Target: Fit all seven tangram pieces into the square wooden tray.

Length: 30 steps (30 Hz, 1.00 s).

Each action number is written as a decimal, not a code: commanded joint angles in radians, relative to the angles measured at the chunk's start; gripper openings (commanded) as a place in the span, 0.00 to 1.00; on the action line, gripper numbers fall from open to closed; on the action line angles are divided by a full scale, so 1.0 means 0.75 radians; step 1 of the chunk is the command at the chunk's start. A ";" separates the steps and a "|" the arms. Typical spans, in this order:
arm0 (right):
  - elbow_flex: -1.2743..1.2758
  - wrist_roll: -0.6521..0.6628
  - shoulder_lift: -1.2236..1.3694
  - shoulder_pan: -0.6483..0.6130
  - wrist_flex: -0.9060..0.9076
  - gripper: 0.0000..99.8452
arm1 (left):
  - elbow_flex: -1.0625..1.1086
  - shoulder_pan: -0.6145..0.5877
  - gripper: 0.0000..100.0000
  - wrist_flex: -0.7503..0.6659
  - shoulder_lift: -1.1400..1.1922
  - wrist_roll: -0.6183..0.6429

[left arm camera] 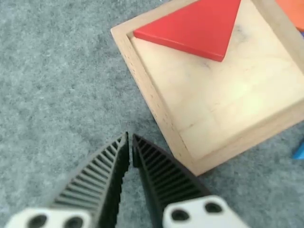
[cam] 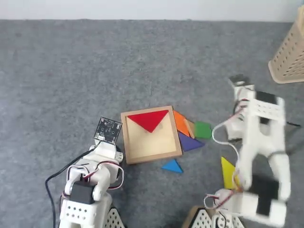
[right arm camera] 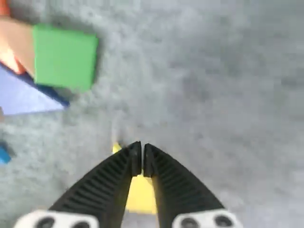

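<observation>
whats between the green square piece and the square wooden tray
High view: an orange tangram piece by the tray, then a tan wooden piece beside the green square.

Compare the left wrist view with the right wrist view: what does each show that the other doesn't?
Left wrist: the tray with the red triangle in it, and the left gripper, shut. Right wrist: the green square, purple triangle, yellow piece and the right gripper, shut. Both: grey mat, an edge of the orange piece and a sliver of blue.
</observation>
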 commanded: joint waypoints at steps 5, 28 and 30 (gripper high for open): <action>0.155 0.493 -0.488 0.052 0.371 0.13 | -0.024 -0.004 0.01 0.008 -0.027 0.008; 0.638 0.712 -0.083 0.697 0.017 0.05 | -0.024 -0.004 0.01 0.008 -0.027 0.008; 0.640 0.718 -0.083 0.778 -0.044 0.05 | -0.024 -0.004 0.01 0.008 -0.027 0.008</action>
